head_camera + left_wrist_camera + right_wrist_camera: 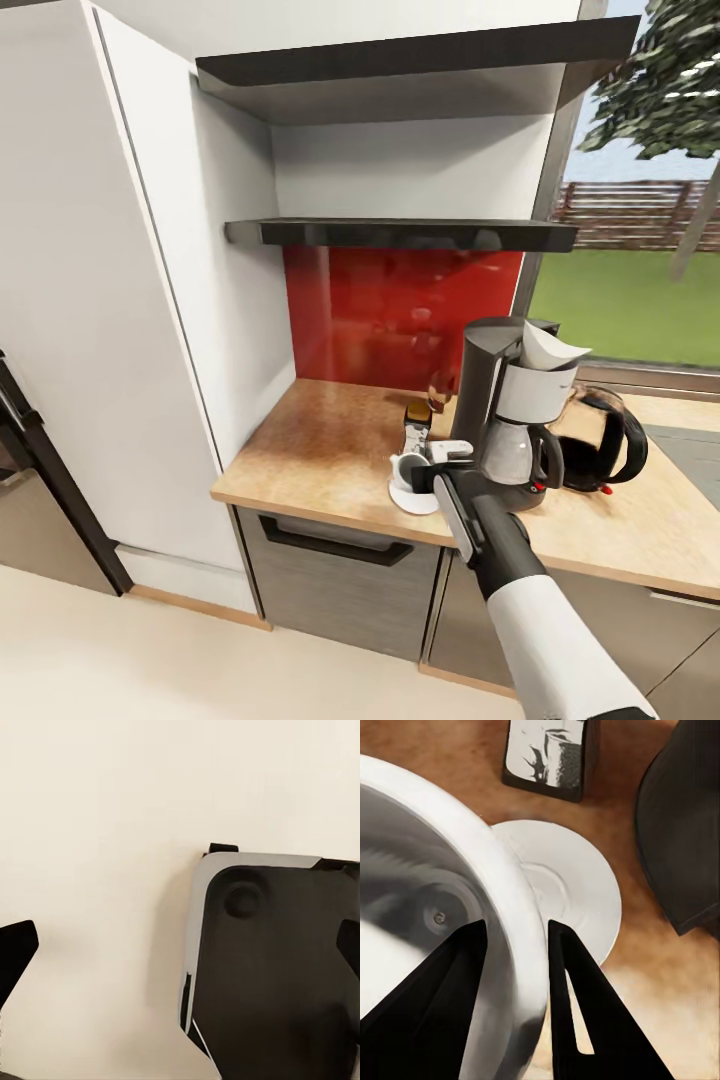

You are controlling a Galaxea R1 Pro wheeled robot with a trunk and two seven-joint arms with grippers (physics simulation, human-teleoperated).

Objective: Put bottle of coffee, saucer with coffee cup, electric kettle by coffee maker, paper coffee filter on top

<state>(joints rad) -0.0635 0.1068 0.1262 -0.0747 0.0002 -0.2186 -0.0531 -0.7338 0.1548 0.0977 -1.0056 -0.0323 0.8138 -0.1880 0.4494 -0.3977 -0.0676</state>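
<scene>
A kitchen corner seen from the robot's head: a light wood countertop (310,450) under a red splashback, with a thin black shelf (400,234) above. On the counter stands a tall black-and-white coffee maker (515,410) with a white paper filter (553,350) on top, a glass kettle (600,440) just beside it on the window side, and a small dark coffee jar (417,420) behind.

The right gripper (432,470) reaches in at the coffee maker's foot, holding a small white cup (406,470) over a white saucer (405,497). Its wrist camera shows the two black fingers (574,997) straddling the cup's rim (521,937) — one inside the bowl, one outside — pinching the wall. Whether the cup already rests on the saucer (577,892) cannot be told.

The cup looks light, rigid and glossy — likely slippery and breakable, so this rim pinch suits it if lowered gently. The left gripper's fingertips (15,952) appear spread apart, holding nothing.
</scene>
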